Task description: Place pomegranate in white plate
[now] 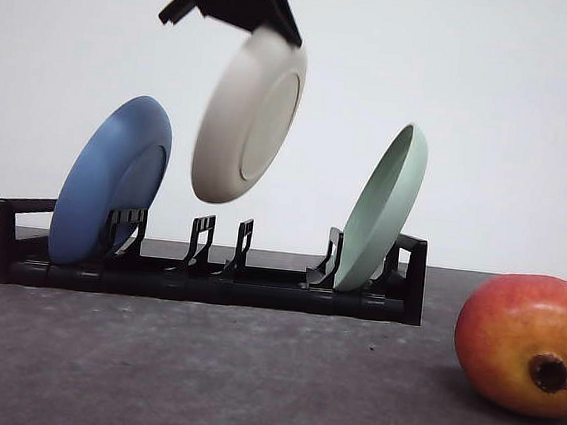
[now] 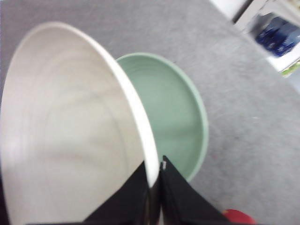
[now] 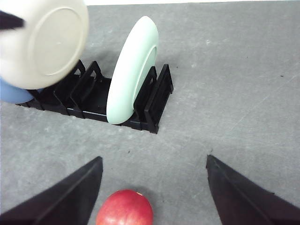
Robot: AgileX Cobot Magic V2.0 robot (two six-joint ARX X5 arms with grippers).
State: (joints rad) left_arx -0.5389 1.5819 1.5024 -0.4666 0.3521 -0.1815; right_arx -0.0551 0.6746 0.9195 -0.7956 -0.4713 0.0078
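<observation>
The white plate (image 1: 249, 117) hangs in the air above the black rack (image 1: 208, 266), tilted on edge. My left gripper (image 1: 245, 3) is shut on its top rim; in the left wrist view the black fingers (image 2: 176, 197) pinch the white plate's (image 2: 70, 131) rim. The pomegranate (image 1: 527, 342), red and orange with a dark crown, lies on the table at the near right. In the right wrist view the pomegranate (image 3: 124, 208) sits between the spread fingers of my open right gripper (image 3: 154, 197), nearer the left finger and untouched. The white plate (image 3: 44, 42) shows there too.
A blue plate (image 1: 111, 181) stands in the rack's left slot and a pale green plate (image 1: 384, 207) in its right slot. The green plate (image 2: 173, 112) stands to the right of the lifted one. The rack (image 3: 98, 98) sits on a grey table (image 1: 247, 380).
</observation>
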